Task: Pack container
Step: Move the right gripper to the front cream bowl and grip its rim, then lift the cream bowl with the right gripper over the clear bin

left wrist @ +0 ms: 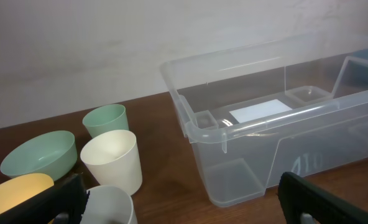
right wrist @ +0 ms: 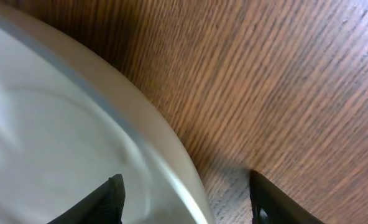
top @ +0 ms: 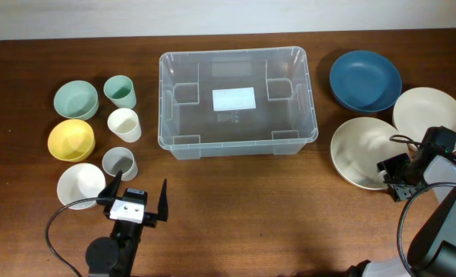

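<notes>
Right jaws stand apart, straddling the rim of the cream bowl [right wrist: 47,124], one inside, one outside over the bench [right wrist: 283,74]. Best seat deeper, then squeeze squarely. Empty container [top: 236,52] lies to the left of the bowl. Left jaws gape wide.

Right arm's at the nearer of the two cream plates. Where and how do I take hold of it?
Take the cream plate by its raised rim at the near-right edge, from above: it lies flat, so only the rim gives purchase. The right gripper straddles it, one finger inside, one outside.
</notes>
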